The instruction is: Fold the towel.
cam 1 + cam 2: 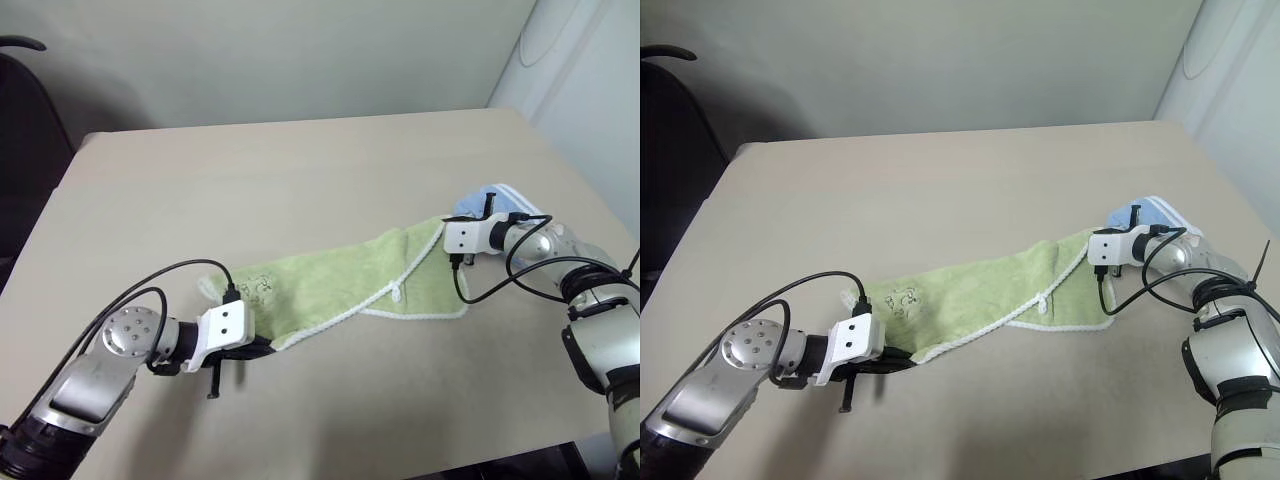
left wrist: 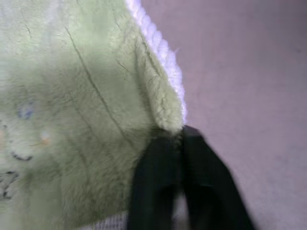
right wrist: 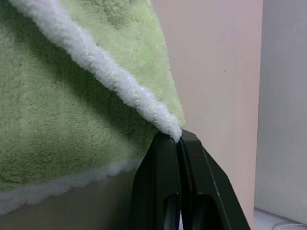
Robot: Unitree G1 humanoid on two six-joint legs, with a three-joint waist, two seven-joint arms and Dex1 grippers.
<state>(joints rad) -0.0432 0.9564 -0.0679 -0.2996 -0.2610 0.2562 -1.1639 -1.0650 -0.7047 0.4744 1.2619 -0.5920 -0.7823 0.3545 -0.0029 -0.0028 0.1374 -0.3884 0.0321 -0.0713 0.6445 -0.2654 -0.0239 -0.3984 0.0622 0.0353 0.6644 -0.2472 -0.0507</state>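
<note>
The lime-green towel [image 1: 350, 280] lies stretched across the table between my two grippers, partly doubled over, with its white edging running diagonally. A small white loop [image 1: 397, 292] sits on that edging, and a printed mark [image 1: 262, 288] is near the left end. My left gripper [image 2: 181, 134] is shut on the towel's near-left edge, low over the table. My right gripper [image 3: 178, 136] is shut on the towel's far-right corner, pinching the white trim and holding it slightly raised.
A light blue cloth [image 1: 500, 198] with white trim lies just behind my right gripper near the table's right edge. A dark chair [image 1: 20, 120] stands past the table's left side. The beige table [image 1: 300, 170] stretches bare toward the wall.
</note>
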